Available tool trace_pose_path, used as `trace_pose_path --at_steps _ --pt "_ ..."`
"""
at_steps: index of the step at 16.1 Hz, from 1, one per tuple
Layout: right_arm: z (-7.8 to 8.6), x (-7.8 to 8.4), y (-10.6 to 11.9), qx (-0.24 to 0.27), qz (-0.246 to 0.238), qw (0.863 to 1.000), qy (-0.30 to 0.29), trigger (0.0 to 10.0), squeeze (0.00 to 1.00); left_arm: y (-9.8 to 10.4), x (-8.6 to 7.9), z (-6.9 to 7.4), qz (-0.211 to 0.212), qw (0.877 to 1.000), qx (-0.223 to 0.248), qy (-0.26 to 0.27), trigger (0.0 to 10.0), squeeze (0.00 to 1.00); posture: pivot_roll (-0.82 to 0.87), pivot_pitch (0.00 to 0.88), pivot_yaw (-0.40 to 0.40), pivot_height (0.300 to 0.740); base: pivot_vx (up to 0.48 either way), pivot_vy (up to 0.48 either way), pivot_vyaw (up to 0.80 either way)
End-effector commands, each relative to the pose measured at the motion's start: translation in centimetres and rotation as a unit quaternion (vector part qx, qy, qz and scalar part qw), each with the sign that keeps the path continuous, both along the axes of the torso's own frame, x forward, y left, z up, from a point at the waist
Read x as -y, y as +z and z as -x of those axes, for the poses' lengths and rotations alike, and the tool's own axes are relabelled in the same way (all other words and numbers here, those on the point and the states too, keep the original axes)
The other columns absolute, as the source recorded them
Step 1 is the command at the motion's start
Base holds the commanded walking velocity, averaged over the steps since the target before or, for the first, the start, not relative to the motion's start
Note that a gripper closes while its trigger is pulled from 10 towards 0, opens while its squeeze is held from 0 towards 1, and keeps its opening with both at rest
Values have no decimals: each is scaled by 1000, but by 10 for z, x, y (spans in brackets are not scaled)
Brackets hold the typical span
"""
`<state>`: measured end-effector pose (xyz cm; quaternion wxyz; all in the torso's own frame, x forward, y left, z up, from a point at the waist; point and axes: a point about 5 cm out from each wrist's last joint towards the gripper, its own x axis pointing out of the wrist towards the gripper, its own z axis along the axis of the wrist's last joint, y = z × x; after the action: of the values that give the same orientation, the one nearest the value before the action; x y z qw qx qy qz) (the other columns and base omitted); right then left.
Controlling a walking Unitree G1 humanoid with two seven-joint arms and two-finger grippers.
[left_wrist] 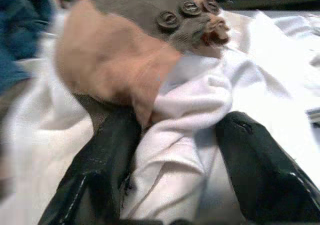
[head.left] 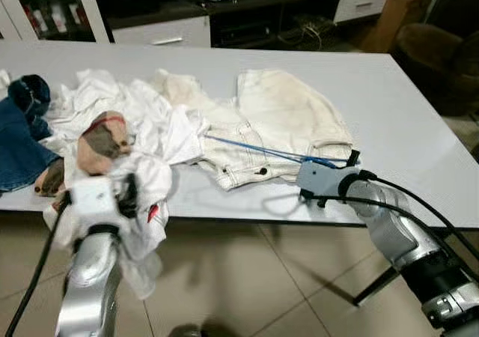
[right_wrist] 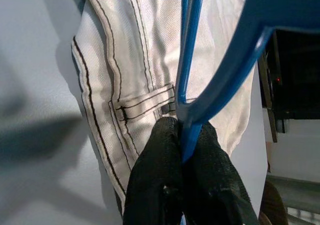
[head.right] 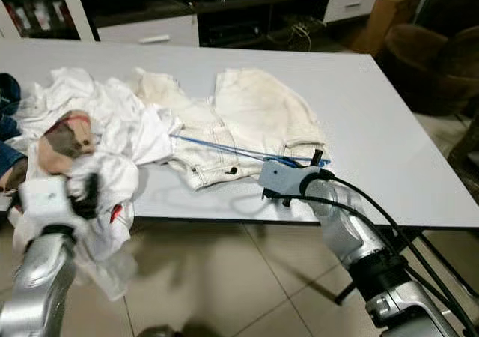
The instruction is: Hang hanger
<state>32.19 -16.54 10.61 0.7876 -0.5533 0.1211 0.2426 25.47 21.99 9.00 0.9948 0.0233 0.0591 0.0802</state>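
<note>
Blue hanger pinched tight in right gripper over white shorts; white shirt between parted fingers of left gripper.

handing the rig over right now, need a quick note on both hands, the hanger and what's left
Right hand: shut on the blue hanger, gripping its end; the hanger is held above the white jeans on the white table.
Left hand: at the table's near edge, fingers either side of a fold of the white shirt that spills over the edge, beside a tan and grey garment. Grip not confirmed.
Done: hanger grasped.
Left: nothing is on the hanger yet and it is not hung; no rail is in view.
</note>
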Motion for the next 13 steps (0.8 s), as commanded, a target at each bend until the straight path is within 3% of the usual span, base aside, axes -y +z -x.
trace_pose_path --at_steps 1,2,4,5,6,8,9,12,13 --pt "0 1 0 -2 0 1000 -1 10000 0 -2 2 -12 5 1000 -21 -23 10000 0 145 3 20 740 0 0 0" --pt "1 2 0 -1 1 1000 -3 10000 0 -2 2 -24 6 999 -31 -37 10000 0 138 0 22 740 0 0 0" --pt "1 2 0 -1 1 1000 -4 10000 0 -2 1 -28 5 998 -39 -40 10000 0 134 0 23 740 0 0 0" --pt "1 4 1 2 1 1000 -8 10000 0 -9 -6 -40 6 997 -70 -39 7686 0 123 0 27 740 0 0 0" --pt "2 5 1 3 2 1000 -10 10000 0 -12 -12 -46 5 996 -87 -32 6235 0 121 0 27 740 0 0 0" --pt "2 7 2 5 2 1000 -12 10000 0 -12 -24 -57 -1 995 -100 -16 5765 0 118 0 28 740 0 0 0" --pt "1 6 2 6 2 1000 -13 10000 0 -8 -37 -65 -20 995 -100 1 7490 0 116 0 27 740 0 0 0" --pt "1 6 3 7 1 1000 -14 10000 0 2 -57 -75 -56 993 -99 16 9059 0 113 0 24 740 0 0 0" --pt "1 6 3 8 2 1000 -13 10000 0 17 -71 -84 -85 992 -87 21 9333 0 111 0 21 740 0 0 0"
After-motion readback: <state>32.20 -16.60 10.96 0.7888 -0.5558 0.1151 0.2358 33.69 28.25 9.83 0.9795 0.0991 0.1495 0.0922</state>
